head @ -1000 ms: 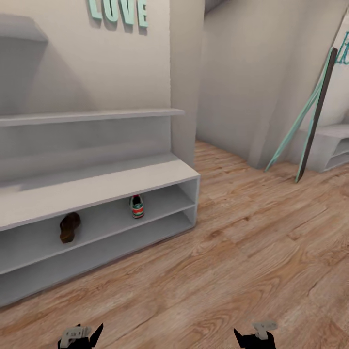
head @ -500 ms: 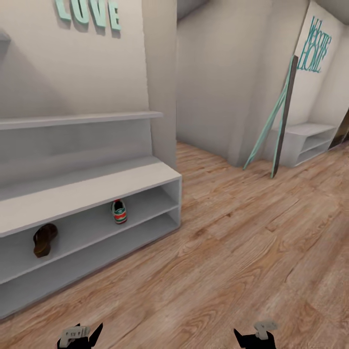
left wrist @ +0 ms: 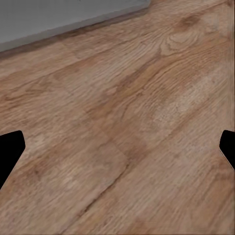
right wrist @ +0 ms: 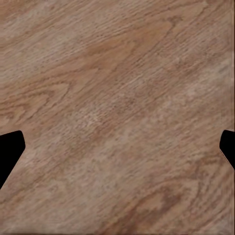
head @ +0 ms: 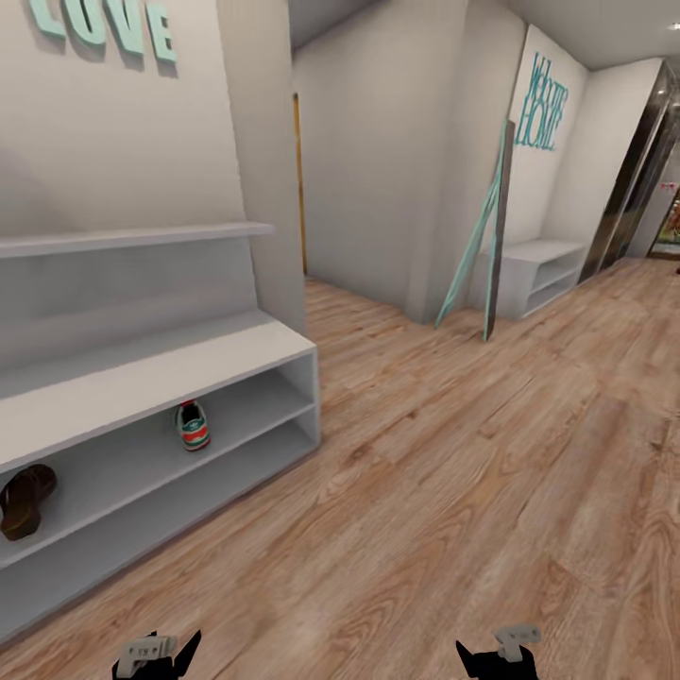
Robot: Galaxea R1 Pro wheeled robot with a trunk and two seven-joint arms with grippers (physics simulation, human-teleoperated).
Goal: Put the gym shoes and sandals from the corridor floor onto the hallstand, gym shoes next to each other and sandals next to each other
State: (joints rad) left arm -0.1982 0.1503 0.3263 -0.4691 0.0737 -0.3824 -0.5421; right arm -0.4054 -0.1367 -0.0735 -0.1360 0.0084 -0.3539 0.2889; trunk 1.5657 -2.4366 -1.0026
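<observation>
On the pale grey-white hallstand point(head: 142, 378), upper open shelf, stood one cream-white gym shoe point(head: 193, 426) and one brown sandal point(head: 24, 499), well apart. Both grippers point(left wrist: 117, 147) point(right wrist: 117, 147) were wide, empty. Recommended: locate each remaining mate, seat beside its partner.

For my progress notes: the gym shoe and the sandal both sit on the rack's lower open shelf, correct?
Not quite: the head view shows the gym shoe and the sandal both sitting on the upper open shelf of the hallstand, not the lower one.
</observation>
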